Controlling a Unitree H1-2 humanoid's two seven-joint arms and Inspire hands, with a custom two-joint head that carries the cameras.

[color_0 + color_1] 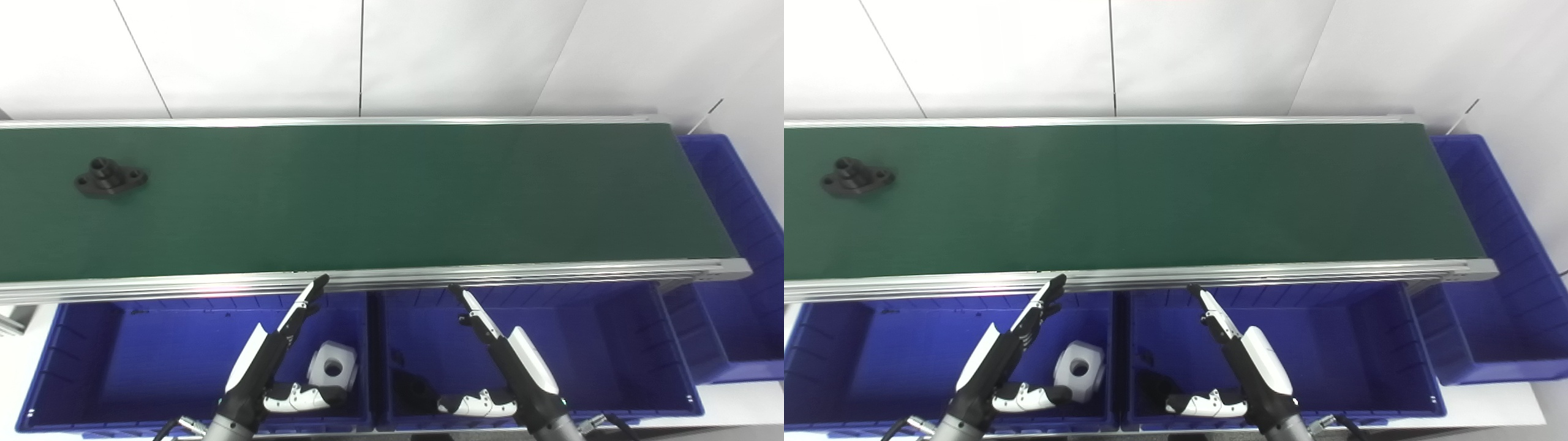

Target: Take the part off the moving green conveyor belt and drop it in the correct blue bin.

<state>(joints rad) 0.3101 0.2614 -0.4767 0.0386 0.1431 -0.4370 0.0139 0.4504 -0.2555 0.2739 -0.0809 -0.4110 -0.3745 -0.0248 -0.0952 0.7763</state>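
A black flanged part point(110, 177) lies on the green conveyor belt point(367, 196) at the far left; it also shows in the right eye view point(857, 177). My left hand point(269, 361) hangs open and empty over the left blue bin point(92, 361), fingers straight and pointing toward the belt's near rail. My right hand point(508, 361) is open and empty over the middle blue bin point(612, 349). Both hands are far to the right of the part.
A white block with a round hole point(332, 365) lies in the left bin beside my left hand. A dark part point(409, 386) lies in the middle bin. A third blue bin point(735, 245) stands at the belt's right end. A white wall is behind.
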